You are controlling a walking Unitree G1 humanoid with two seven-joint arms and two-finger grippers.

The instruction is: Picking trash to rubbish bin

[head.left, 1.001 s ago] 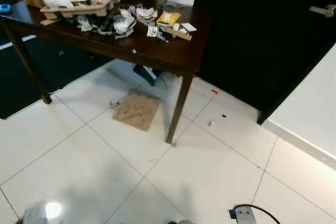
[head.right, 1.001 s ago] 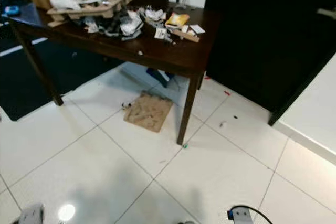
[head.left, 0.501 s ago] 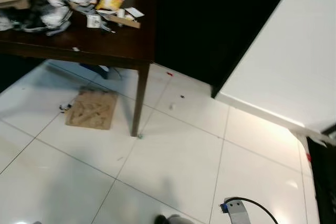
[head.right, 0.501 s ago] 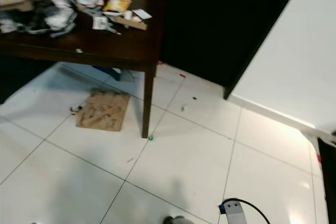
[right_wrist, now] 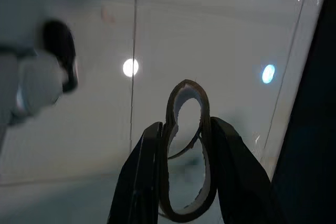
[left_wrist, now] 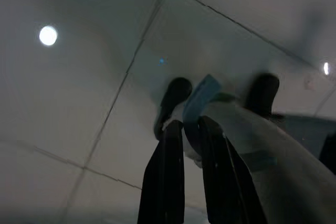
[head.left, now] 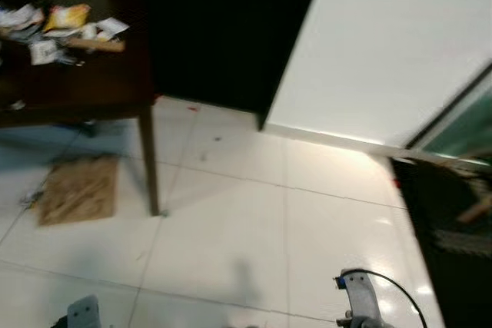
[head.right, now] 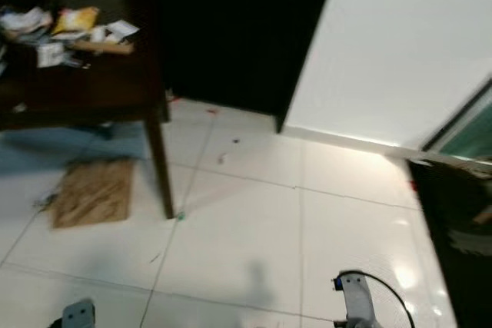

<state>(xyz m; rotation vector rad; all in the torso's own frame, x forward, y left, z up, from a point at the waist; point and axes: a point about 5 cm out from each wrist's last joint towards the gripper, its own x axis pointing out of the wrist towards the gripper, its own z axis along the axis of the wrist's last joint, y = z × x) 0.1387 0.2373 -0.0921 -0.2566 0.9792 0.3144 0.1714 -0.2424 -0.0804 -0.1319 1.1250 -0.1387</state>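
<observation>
My right gripper [right_wrist: 185, 125] is shut on a squashed ring of brownish tape [right_wrist: 185, 83], held high above the white floor tiles. My left gripper [left_wrist: 190, 125] is shut on a bluish strip and hangs high over the tiles beside my own foot. More trash lies on the dark wooden table [head.left: 84, 90] at the far left, among it a yellow packet [head.left: 66, 16] and paper scraps [head.left: 40, 51]. A flat piece of cardboard [head.left: 78, 188] rests on the floor under the table. Small bits [head.right: 222, 158] dot the tiles.
A dark door or cabinet front [head.left: 215, 36] stands behind the table, with a white wall [head.left: 384, 51] to its right. At the right edge is a dark, blurred mat on the floor. Open tiled floor [head.left: 269, 243] lies ahead. The picture is blurred.
The whole view has swung to the right: the table has slid to the left edge, and the white wall and the dark shape at the right have come into view.
</observation>
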